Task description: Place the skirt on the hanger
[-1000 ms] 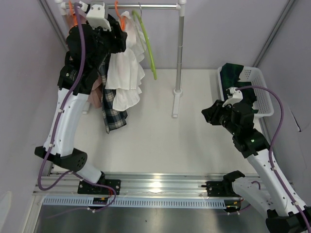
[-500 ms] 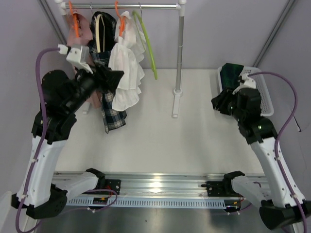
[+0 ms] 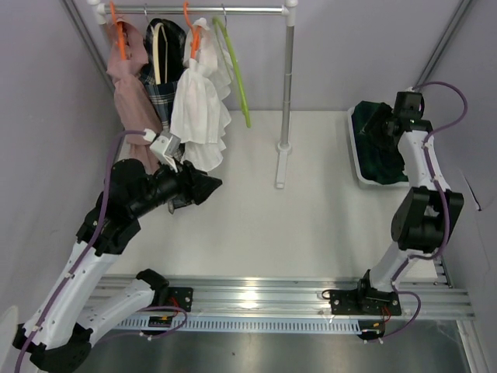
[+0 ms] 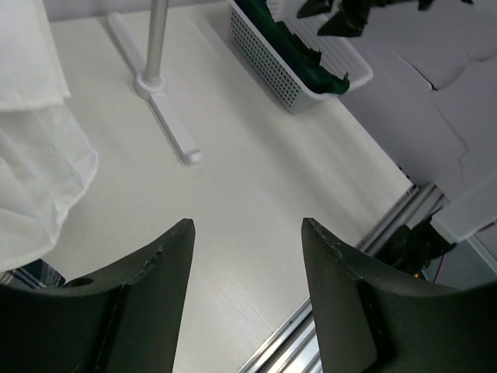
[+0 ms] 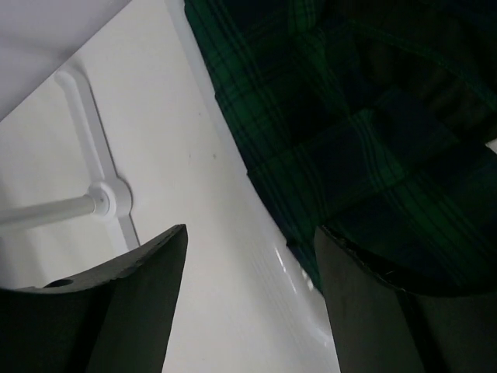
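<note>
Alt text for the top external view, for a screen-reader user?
The right gripper, open, hovers over a dark green plaid skirt in a white basket at far right. The left gripper, open and empty, sits beside clothes hanging on a rail at the back, where a green hanger hangs bare.

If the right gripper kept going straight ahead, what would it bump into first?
The right gripper would probably meet the green plaid skirt in the basket, near its edge; depth is unclear.

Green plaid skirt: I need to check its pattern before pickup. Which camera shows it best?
Right wrist: the skirt fills the upper right close up, its plaid clear. The top external view shows a dark heap in the white basket; the left wrist view shows a strip over the basket's rim.
</note>
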Robot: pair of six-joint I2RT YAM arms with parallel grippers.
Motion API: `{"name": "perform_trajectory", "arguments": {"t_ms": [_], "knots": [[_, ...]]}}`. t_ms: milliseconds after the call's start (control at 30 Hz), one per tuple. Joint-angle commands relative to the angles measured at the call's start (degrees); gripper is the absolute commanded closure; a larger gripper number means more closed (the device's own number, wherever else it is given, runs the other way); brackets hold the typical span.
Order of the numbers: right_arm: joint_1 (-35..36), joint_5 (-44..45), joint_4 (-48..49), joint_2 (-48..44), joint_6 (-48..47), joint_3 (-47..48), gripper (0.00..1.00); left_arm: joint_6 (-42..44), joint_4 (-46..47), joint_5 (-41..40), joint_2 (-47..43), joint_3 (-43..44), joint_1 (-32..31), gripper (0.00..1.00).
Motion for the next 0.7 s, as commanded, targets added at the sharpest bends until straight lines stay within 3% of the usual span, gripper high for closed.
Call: {"name": "perform_trajectory", "arguments": {"t_ms": [0, 167, 467, 600, 667], "knots": [[-0.4, -1.9, 2.0, 5.0, -0.7, 7.2, 0.26, -2.2, 4.4, 2.4, -1.6, -2.6, -1.9, 0.38], [-0.4, -1.2, -0.1, 14.2, -0.6, 12.6, 0.25, -2.5, 5.1, 2.2, -1.8, -5.0, -4.1, 0.38], [-0.4, 0.6, 1.0, 18.8, -1.2, 10.3, 0.32, -2.0, 5.0, 1.9, -1.7, -6.4, -4.8, 0.39], [-1.0, 0.8, 2.2, 18.9, -0.9, 8.7, 0.46, -2.4, 5.5, 2.0, -1.6, -7.0, -4.8, 0.4], [-1.1, 0.8, 2.2, 19.1, -1.1, 8.9, 0.57, -2.6, 5.8, 1.9, -1.5, -7.4, -4.9, 0.4]]}}
